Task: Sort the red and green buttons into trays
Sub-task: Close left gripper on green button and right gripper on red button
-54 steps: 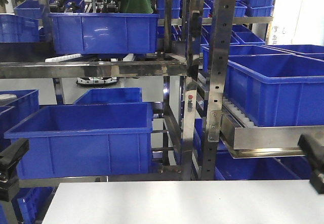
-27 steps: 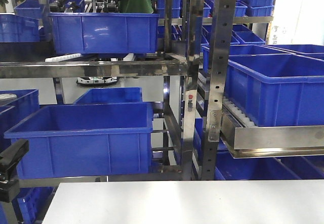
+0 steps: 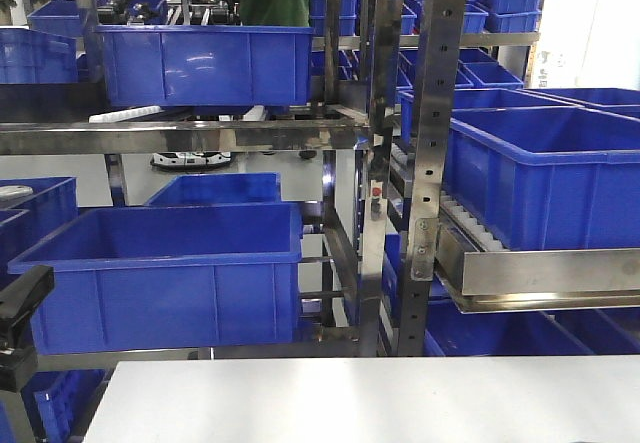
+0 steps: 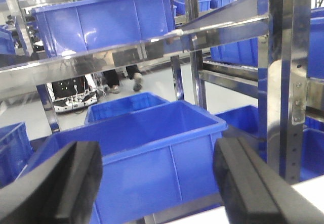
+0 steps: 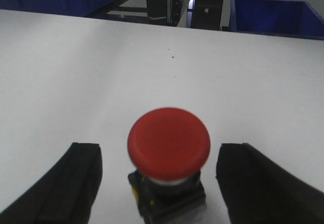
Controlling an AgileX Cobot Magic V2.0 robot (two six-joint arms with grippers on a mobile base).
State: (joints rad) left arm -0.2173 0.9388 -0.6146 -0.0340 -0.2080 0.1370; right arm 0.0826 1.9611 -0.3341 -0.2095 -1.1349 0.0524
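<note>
- Red button point(image 5: 168, 142) stands upright on the white table point(image 5: 76, 72), at 6 o'clock in the right wrist view.
- Right gripper point(image 5: 169, 179): jaws spread, fingers at 7 and 5 o'clock flanking the button, apart from it.
- Left gripper point(image 4: 154, 183): jaws spread, facing a blue crate point(image 4: 152, 153) at 12 o'clock.

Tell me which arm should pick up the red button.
Right. The right gripper hangs open with a finger on each side of the red button on the white table. The left gripper, also open, faces a blue crate, no button in view.
</note>
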